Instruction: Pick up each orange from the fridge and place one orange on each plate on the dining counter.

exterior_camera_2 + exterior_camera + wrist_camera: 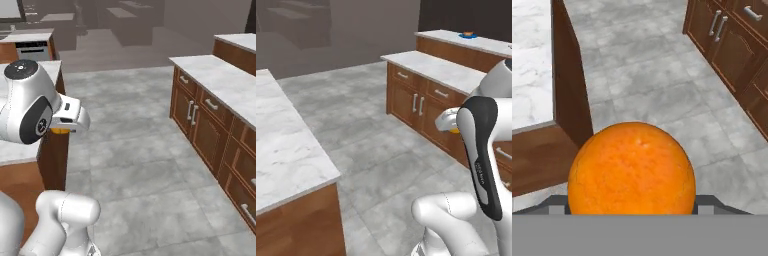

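Orange (631, 169) skin is crowding the foreground of the hand view — a bright, pebbled ball sitting at the base of the lens, right where the gripper (631, 210) reaches out. Grey floor tiles and a wooden cabinet front (732, 50) are lying beyond it, with a marbled counter corner (529, 75) on the other side. I am reading the jaws as clasped on the fruit at its widest girth, one finger to each flank, though the fingertips themselves are masked by it. I am judging the fruit as light, firm and round, its dimpled rind giving fair friction; a hold across the middle is what is stopping it from rolling out.

Left base view: I am seeing the white arm (481, 150) rising at lower right, with a sliver of orange peeking out beside the hand, level with the cabinet doors. On the far raised counter (456, 40) a blue plate (468, 35) is waiting, well apart from the hand.

Right base view: I am seeing the hand jutting from the arm's big joint (25, 100), a slip of orange showing beneath it — held in the air above the floor, just beside the near counter's wooden end, with the long cabinet run (210, 115) across the aisle.
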